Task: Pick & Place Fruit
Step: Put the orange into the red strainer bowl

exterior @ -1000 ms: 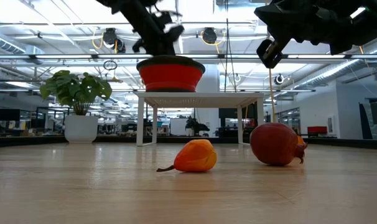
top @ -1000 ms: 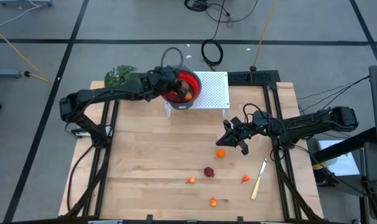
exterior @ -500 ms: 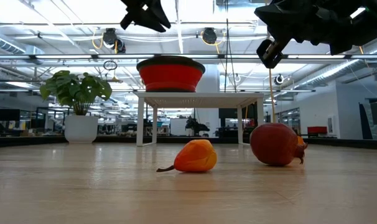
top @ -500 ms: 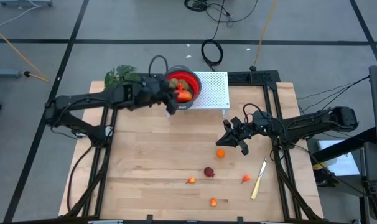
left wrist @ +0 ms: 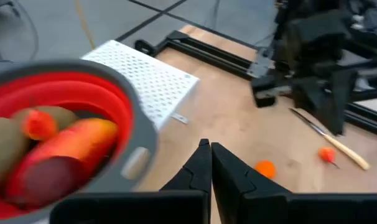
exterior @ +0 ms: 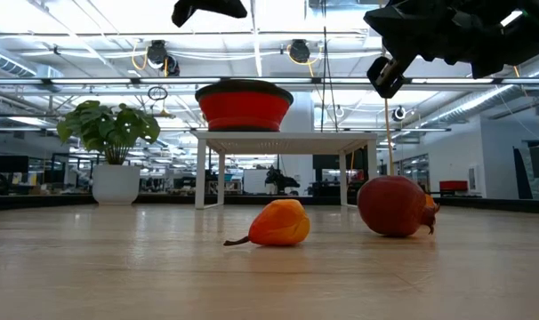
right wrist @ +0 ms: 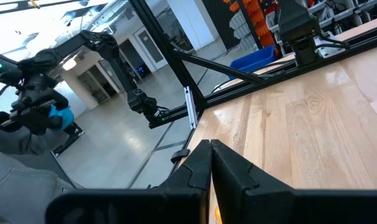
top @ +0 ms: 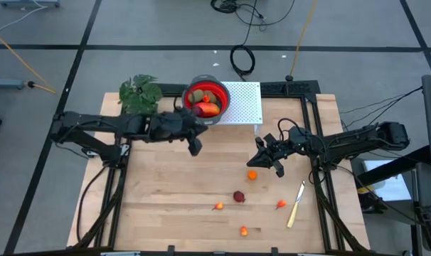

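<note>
Left gripper [top: 195,147] raised above table centre-left of high view, fingers pressed shut, empty, just below red bowl [top: 206,102] holding several fruits [top: 208,109] on white perforated stand [top: 244,104]. Right gripper [top: 264,161] hovering centre-right, shut, empty, orange fruit [top: 252,175] just below it. Dark red fruit [top: 239,196] and small orange bits [top: 244,230] scattered lower centre; knife [top: 296,204] lower right.

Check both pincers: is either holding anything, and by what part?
Nothing held. Left pincer is shut and empty beside the red bowl; right pincer is shut and empty above the table.
</note>
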